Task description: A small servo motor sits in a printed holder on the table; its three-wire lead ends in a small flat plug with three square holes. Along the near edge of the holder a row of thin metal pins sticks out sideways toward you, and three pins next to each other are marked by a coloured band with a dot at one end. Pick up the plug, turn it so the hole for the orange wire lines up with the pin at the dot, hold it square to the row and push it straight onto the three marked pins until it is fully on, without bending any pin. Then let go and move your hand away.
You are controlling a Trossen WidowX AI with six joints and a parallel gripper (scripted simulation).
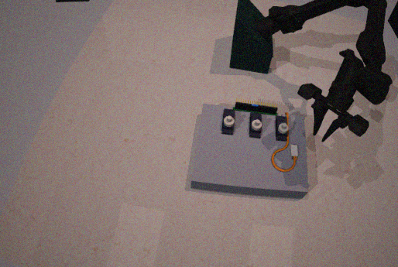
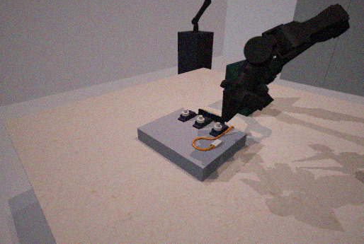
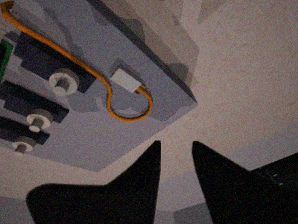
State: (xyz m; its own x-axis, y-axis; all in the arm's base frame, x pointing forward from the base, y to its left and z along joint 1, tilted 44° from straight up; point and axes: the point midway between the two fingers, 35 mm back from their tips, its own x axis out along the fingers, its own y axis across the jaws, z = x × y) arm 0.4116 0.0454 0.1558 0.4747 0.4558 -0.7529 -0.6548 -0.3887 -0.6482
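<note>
The white plug (image 1: pixel 294 150) (image 2: pixel 216 143) (image 3: pixel 126 80) lies on the grey block (image 1: pixel 232 169) (image 2: pixel 166 135) (image 3: pixel 95 155) near its right edge in the top view. Its orange lead (image 1: pixel 273 159) (image 3: pixel 129 119) curls in a loop and runs past the nearest servo (image 1: pixel 282 132) (image 3: pixel 55 65). The pin row (image 1: pixel 245 102) stands along the block's far edge in the top view, with a blue band (image 1: pixel 255 105); the dot is too small to tell. My gripper (image 1: pixel 318 138) (image 3: pixel 176 146) is open by a narrow gap and empty, above and to the right of the plug in the top view, not touching it.
Two more servos with white hubs (image 1: pixel 228 121) (image 1: pixel 256 124) sit on the block beside the first. A dark green block (image 1: pixel 249 46) stands behind the pin row, near the arm. Another arm on a dark pedestal (image 2: pixel 195 50) stands in the background.
</note>
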